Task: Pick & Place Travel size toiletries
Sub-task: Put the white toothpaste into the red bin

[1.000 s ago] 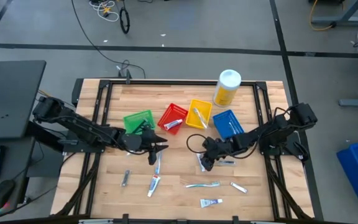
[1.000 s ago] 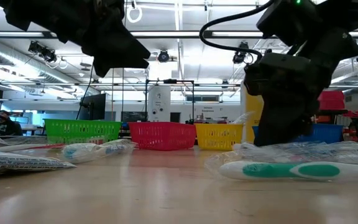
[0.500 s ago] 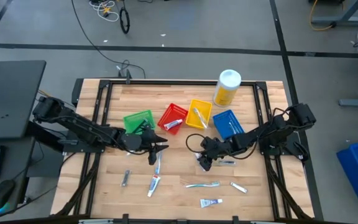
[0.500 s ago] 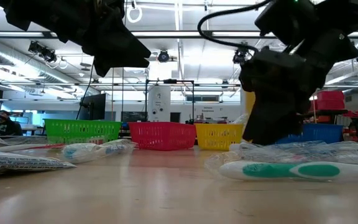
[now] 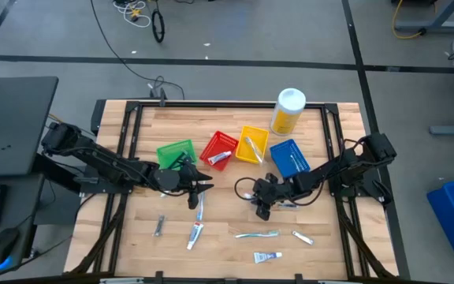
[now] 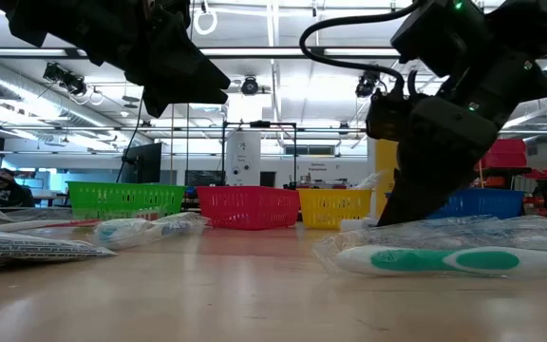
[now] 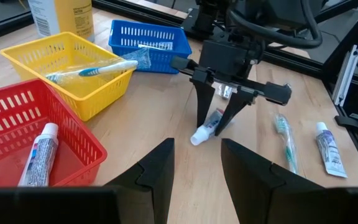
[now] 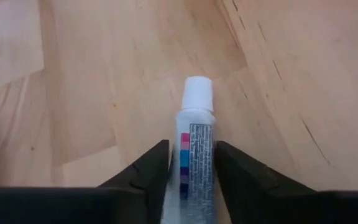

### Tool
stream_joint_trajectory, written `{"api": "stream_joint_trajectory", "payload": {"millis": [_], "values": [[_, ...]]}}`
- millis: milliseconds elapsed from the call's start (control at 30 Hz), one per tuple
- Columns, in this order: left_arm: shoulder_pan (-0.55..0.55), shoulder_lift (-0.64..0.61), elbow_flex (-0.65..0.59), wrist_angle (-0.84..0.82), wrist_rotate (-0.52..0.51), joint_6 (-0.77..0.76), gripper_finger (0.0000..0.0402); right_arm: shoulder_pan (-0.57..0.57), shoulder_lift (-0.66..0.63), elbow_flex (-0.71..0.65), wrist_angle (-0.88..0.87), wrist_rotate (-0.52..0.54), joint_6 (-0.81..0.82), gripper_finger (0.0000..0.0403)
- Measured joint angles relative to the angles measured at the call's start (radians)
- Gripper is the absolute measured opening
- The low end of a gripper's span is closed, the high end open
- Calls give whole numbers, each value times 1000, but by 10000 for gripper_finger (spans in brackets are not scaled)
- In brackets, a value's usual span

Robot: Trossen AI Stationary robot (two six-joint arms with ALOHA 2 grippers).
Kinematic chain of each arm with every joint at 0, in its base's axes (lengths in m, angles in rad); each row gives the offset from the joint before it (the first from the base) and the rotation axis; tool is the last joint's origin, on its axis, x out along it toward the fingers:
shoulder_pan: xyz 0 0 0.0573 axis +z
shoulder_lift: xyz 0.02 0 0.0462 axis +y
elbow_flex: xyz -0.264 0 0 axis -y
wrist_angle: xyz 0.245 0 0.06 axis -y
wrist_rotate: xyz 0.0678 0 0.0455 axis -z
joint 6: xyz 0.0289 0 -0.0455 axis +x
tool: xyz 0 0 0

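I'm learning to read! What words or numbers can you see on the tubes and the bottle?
None can be read.
Toothpaste tube between the right claw's fingers: a block of fine print beside coloured squares, too small to read.
Toothpaste tube in the red basket: printing too blurred to read.
Toothpaste tube on the table: printing too blurred to read.
Yellow bottle: label print too small to read.
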Motion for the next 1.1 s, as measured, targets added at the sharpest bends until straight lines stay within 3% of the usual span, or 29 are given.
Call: {"api": "stream_joint_trajectory", "payload": {"millis": [200, 433, 767, 967, 1100], "values": [[0, 0, 0, 2, -1, 0, 139, -22, -3, 0, 1, -17, 0, 88], [0, 0, 0, 4, -4, 12, 139, -52, -8, 0, 73, -83, -63, 80], [0, 0, 0, 42, 3, 28, 139, -53, -10, 0, 534, -84, -420, 81], [0, 0, 0, 144, 7, 91, 138, -78, -10, 0, 663, -177, -437, 82], [0, 0, 0, 184, 13, 109, 138, -94, -10, 0, 693, -179, -437, 82]]}}
